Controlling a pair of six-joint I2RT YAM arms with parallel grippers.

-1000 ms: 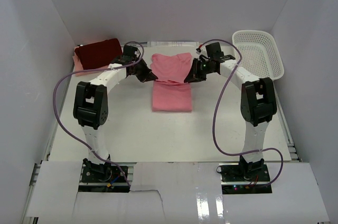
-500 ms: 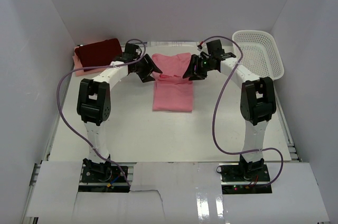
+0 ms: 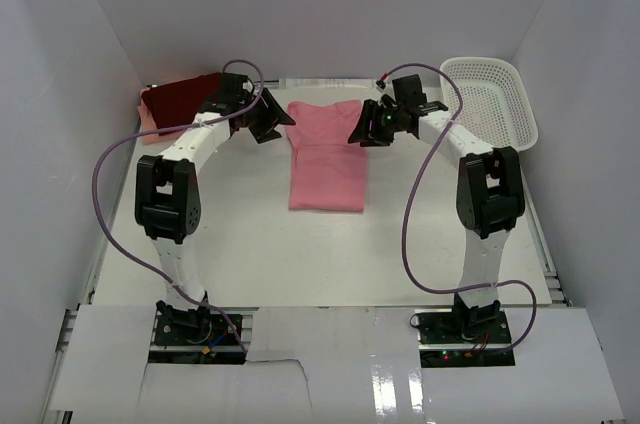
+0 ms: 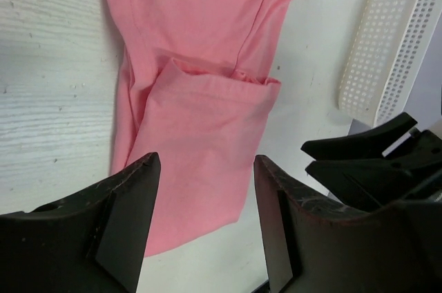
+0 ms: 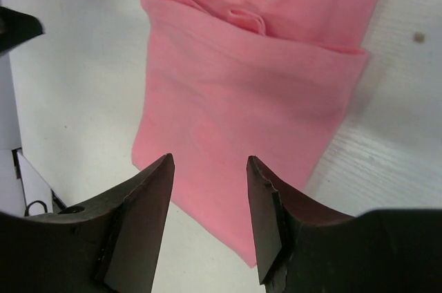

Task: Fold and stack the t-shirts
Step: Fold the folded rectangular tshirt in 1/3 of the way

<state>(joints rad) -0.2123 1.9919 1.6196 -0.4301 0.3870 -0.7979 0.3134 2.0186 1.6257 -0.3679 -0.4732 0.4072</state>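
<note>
My left gripper (image 3: 268, 119) hangs well above the table (image 3: 260, 234) with its 2 fingers (image 4: 131, 217) apart and nothing between them. In my left wrist view the gap between them looks down on the salmon-pink t-shirt (image 4: 200, 51), which lies flat below and is not held. My right gripper (image 3: 362, 132) mirrors it on the other side. Its 2 fingers (image 5: 141, 217) are also apart and empty, and pink cloth shows beneath them in the right wrist view.

Both grippers sit at the far end of the salmon-pink t-shirt (image 3: 325, 159), 1 at its left edge and 1 at its right edge. The shirt is folded into a long narrow strip that runs from the back of the table toward my bases. Its far part is a little wider, and a folded edge crosses it, with a small tuck of cloth (image 5: 242, 20) showing at that crease.

At the far left corner lies the dark red t-shirt (image 3: 178, 99), folded, well apart from the pink one. A sliver of pale pink t-shirt (image 3: 147, 122) peeks out under its left edge. At the far right stands a white mesh basket (image 3: 480, 62), beyond my right arm and apart from all 3 shirts.
</note>
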